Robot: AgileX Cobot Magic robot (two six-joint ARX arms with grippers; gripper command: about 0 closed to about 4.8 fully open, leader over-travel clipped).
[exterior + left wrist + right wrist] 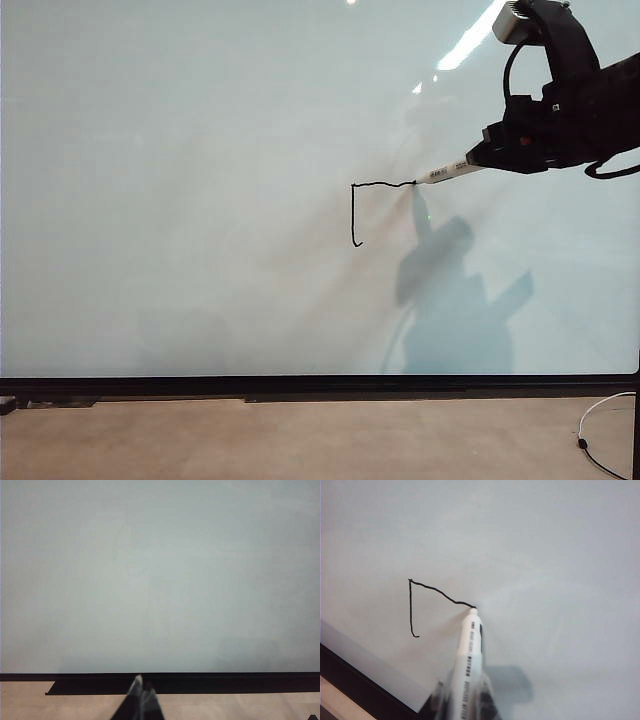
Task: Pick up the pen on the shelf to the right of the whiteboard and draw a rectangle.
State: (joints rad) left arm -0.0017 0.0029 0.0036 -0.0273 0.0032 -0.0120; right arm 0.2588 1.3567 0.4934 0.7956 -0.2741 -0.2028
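Right tool [478, 160] is clamping the pen [450, 172], tip touching the whiteboard [200, 200] at the rectangle [370, 200]'s top-right corner, angled for contact. Left tool [142, 692] is idling low left, pinched shut, empty.

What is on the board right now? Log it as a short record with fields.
board: whiteboard, large, pale, black bottom edge
drawing: rectangle unfinished, only the left side and top side drawn
pen: pen with its tip on the board at the end of the top line
right gripper: right gripper shut on the pen, upper right in the exterior view
left gripper: left gripper low near the board's bottom edge, fingers together, holding nothing
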